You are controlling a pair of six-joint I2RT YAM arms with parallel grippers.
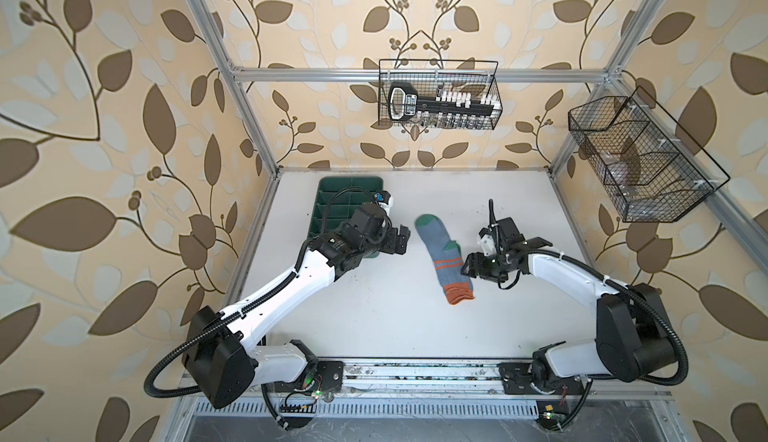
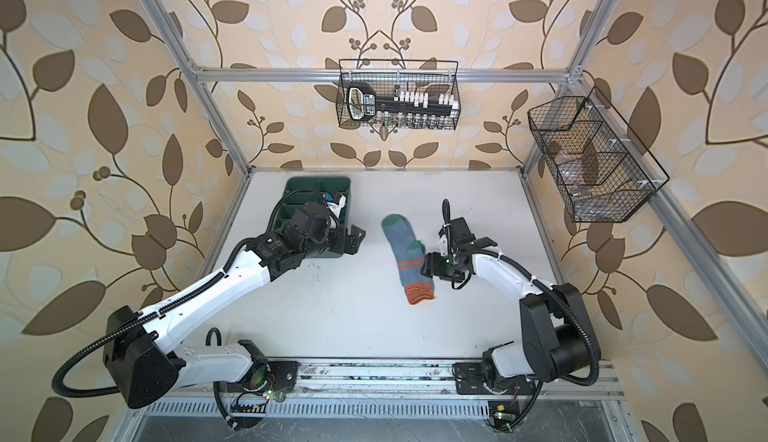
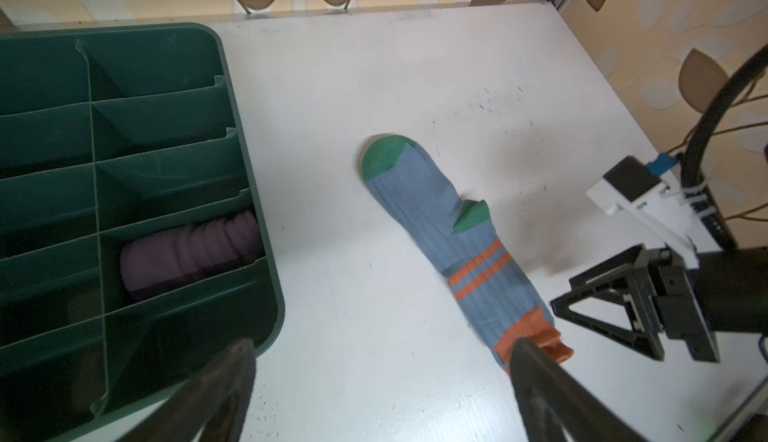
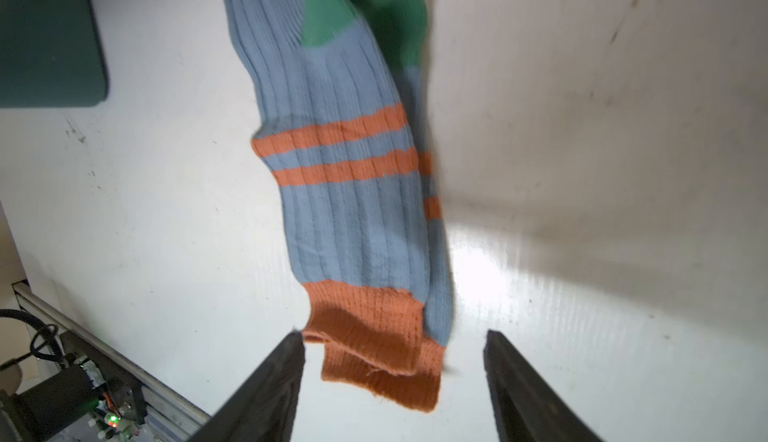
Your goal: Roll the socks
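Right jaws stand apart at the orange cuff (image 4: 365, 315) of the grey-blue sock (image 4: 353, 219); left jaws apart, empty. Pinching both cuff layers should start a tight roll.

Grey-blue sock (image 1: 442, 253) (orange cuff) beside right pincer (image 1: 466, 271)

Both top views look steeply down on the table (image 1: 374, 327); wrist views sit close, sharing the sock (image 3: 436, 211).

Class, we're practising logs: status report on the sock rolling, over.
Left tool open by green divided tray. Right tool open at cuff of grey-blue sock. That sock unrolled; purple sock rolled in tray. Nothing blocking.
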